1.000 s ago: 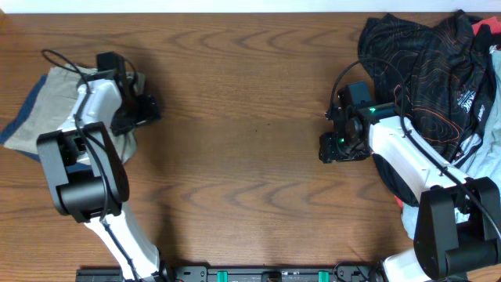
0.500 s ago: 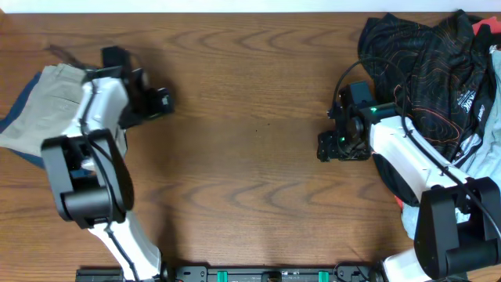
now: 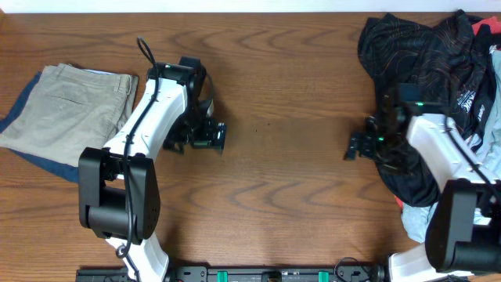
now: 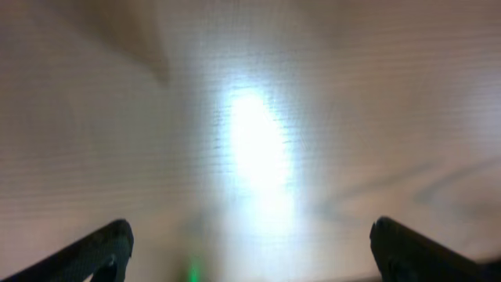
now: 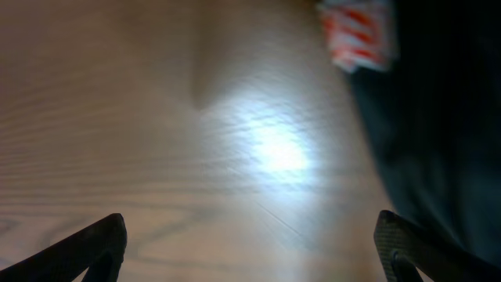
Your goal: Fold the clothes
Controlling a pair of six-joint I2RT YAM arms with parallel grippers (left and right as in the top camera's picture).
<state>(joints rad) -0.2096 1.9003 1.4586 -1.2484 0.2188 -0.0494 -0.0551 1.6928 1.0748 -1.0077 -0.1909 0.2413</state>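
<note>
The folded khaki shorts (image 3: 66, 110) lie at the table's left on top of a navy garment (image 3: 23, 153). The black shirt with orange line print (image 3: 427, 66) lies heaped at the back right, with a light blue garment (image 3: 489, 117) beside it. My left gripper (image 3: 211, 135) is open and empty over bare wood, right of the khaki shorts; its wrist view (image 4: 249, 251) shows only blurred table. My right gripper (image 3: 354, 146) is open and empty at the left edge of the black heap; dark cloth (image 5: 446, 117) fills the right of its wrist view (image 5: 250, 251).
A red and white scrap (image 5: 356, 31) lies at the top of the right wrist view. A reddish item (image 3: 485, 30) sits at the back right corner. Bare wooden table (image 3: 274, 180) spans the middle.
My left gripper has moved right, off the khaki shorts, out over the bare table. My right gripper has moved right, closer to the black heap.
</note>
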